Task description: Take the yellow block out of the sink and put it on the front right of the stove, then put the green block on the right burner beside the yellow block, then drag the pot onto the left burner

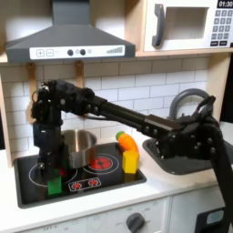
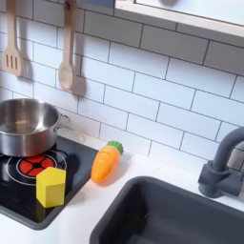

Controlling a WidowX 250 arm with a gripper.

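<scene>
In the first exterior view my gripper (image 1: pixel 52 173) points straight down over the front left of the black stove (image 1: pixel 86 187), above the left burner. The green block (image 1: pixel 55 185) stands right under its fingertips. The dark fingers blur together, so I cannot tell whether they close on it. The yellow block (image 1: pixel 131 161) (image 2: pixel 50 186) stands upright at the stove's front right corner, beside the right burner (image 1: pixel 102 164) (image 2: pixel 31 166). The steel pot (image 1: pixel 80 143) (image 2: pixel 23 125) sits at the back of the stove (image 2: pixel 11 202), behind the burners.
An orange carrot toy with a green tip (image 1: pixel 127 142) (image 2: pixel 105 163) lies on the counter between stove and sink (image 2: pixel 181 214). The grey faucet (image 2: pixel 225 167) rises at the second exterior view's right. Wooden utensils (image 2: pixel 66 57) hang on the tiled wall.
</scene>
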